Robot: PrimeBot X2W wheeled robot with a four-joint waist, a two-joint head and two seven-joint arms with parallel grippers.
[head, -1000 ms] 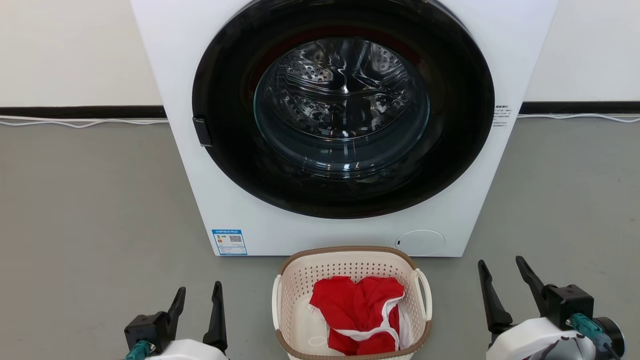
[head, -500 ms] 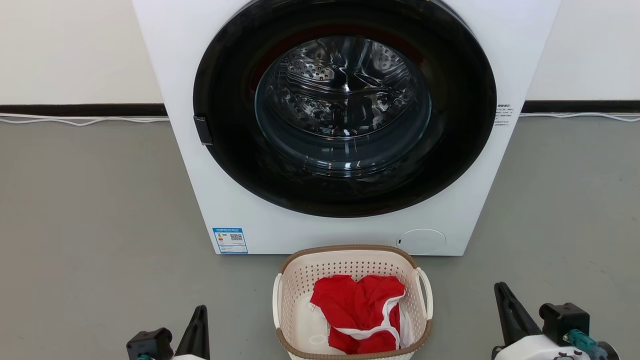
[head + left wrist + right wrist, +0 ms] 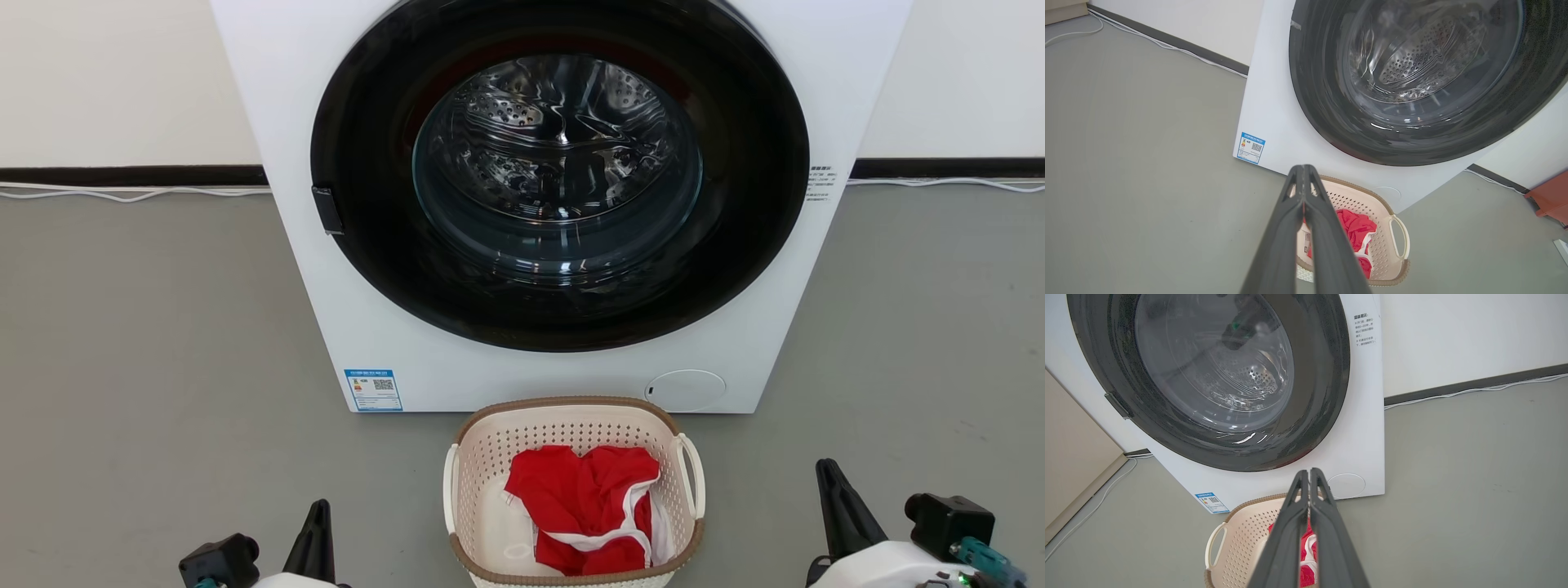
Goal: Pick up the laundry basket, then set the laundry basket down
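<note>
The laundry basket [image 3: 490,457], cream-white and perforated with a brown rim, stands on the grey floor just in front of the washer. A red garment with white trim [image 3: 584,506] lies in it. Its white loop handles [image 3: 694,474] sit on the left and right sides. My left gripper [image 3: 318,505] is at the lower left, apart from the basket and shut on nothing. My right gripper [image 3: 826,465] is at the lower right, also apart and shut on nothing. In the left wrist view the shut left gripper [image 3: 1302,167] crosses over the basket [image 3: 1359,200]. In the right wrist view the shut right gripper [image 3: 1309,471] overlaps the basket [image 3: 1245,535].
A white front-loading washer [image 3: 367,327] with a round dark glass door [image 3: 563,163], closed, stands right behind the basket. White cables [image 3: 131,196] run along the wall base. An orange-red object [image 3: 1551,196] sits on the floor right of the washer, and a beige panel [image 3: 1073,457] to its left.
Both grippers have gone from open to shut and have dropped lower in the head view. The basket stays in place; the picture has shifted only slightly.
</note>
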